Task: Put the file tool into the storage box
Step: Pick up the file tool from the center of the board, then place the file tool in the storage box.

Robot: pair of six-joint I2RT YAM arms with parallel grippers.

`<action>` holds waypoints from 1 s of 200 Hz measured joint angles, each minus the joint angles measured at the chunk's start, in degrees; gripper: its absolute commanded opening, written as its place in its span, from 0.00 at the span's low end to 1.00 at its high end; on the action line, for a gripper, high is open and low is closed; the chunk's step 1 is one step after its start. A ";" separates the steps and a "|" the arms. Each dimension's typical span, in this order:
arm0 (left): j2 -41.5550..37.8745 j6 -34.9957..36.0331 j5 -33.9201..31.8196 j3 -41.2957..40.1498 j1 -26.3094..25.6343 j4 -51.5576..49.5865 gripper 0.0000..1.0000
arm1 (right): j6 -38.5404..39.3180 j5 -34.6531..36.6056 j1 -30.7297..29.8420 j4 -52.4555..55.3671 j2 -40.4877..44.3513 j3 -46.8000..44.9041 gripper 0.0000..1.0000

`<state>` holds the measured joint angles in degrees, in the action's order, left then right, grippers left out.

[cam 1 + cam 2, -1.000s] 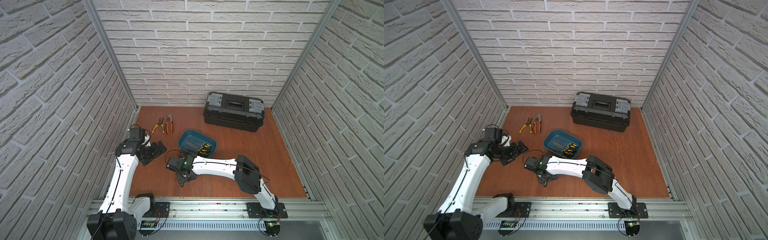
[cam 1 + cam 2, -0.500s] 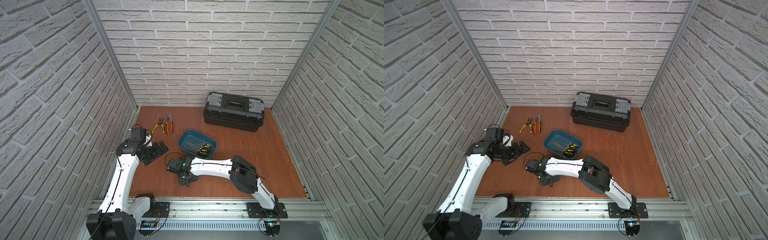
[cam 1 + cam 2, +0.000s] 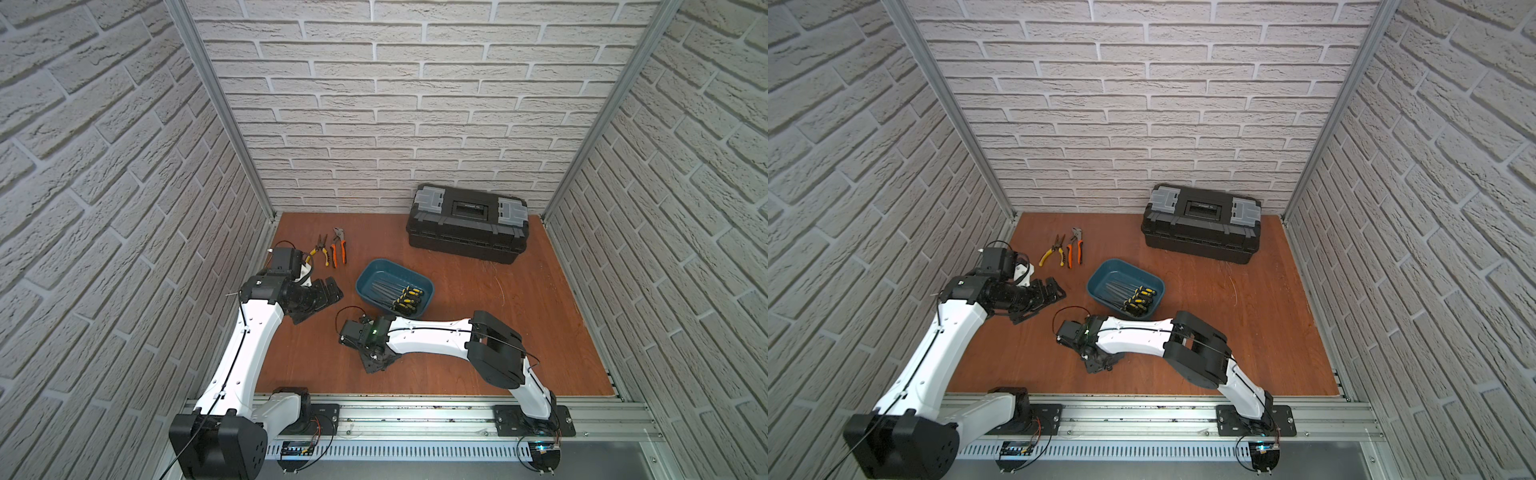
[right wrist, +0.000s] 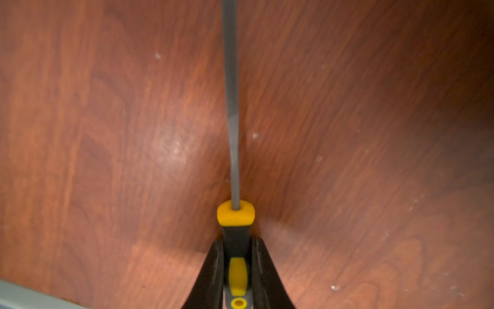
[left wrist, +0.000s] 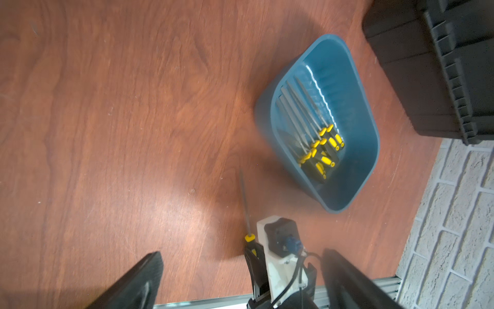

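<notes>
Over the last second the right jaws have gone from partly open to shut. The right wrist view shows them pinching the black-and-yellow handle of the file (image 4: 232, 107) from both sides. The right arm (image 3: 432, 332) has otherwise barely shifted, and its wrist stays low over the front part of the counter (image 3: 519, 324). The left arm (image 3: 253, 332) keeps much the same pose, nudged slightly toward the storage box (image 3: 384, 272). The left jaws stand wide open and hold nothing; their two black fingers (image 5: 139, 281) sit far apart in the left wrist view.

The file (image 5: 244, 203) stretches along the counter in front of the storage box (image 5: 358, 160), its thin grey blade running out ahead of the right jaws. Whether it rests on the wood or is lifted just off it cannot be told. In both top views it is hidden under the right wrist.

The storage box (image 3: 1113, 272) sits near the middle of the counter, just behind that wrist. It already holds a row of other files (image 3: 401, 295) with matching handles. The box's near wall and the right arm's own wrist lie between the held file and the inside of the box.

Behind the left arm, two pairs of pliers (image 3: 328, 253) lie side by side. The black toolbox (image 3: 467, 224) stands against the back wall with its lid shut, a little apart from the storage box.
</notes>
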<state>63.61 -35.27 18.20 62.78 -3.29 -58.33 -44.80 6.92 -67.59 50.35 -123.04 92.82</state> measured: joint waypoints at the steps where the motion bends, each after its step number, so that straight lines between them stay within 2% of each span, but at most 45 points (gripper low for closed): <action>1: 0.00 -0.04 0.00 0.07 0.00 -0.02 0.98 | 0.31 0.02 0.00 0.00 0.13 -0.24 0.13; 51: 3.04 -1.40 0.70 8.04 -0.02 0.61 0.98 | 13.44 -0.81 2.54 1.99 11.89 -4.07 0.13; 76: 7.30 -1.90 2.03 11.82 -0.37 1.86 0.98 | 20.33 -3.08 7.80 3.52 18.03 -1.31 0.14; 98: 11.39 -1.97 3.02 14.71 -0.96 3.19 0.98 | 25.22 -5.11 13.84 4.44 19.08 2.62 0.14; 121: 15.61 -1.97 3.96 17.68 -1.68 3.67 0.98 | 30.25 -7.15 19.74 6.10 17.22 6.69 0.14; 146: 19.96 -1.95 4.46 21.03 -2.69 4.22 0.98 | 35.41 -8.81 24.22 7.23 11.23 12.48 0.14; 200: 25.77 -1.95 5.11 25.03 -3.69 4.50 0.98 | 43.82 -10.19 26.88 9.05 -2.86 20.59 0.13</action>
<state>89.38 -37.21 23.31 87.81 -6.98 -53.82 -0.97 -3.27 -40.71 59.40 -125.91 113.40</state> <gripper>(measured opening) 0.983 0.185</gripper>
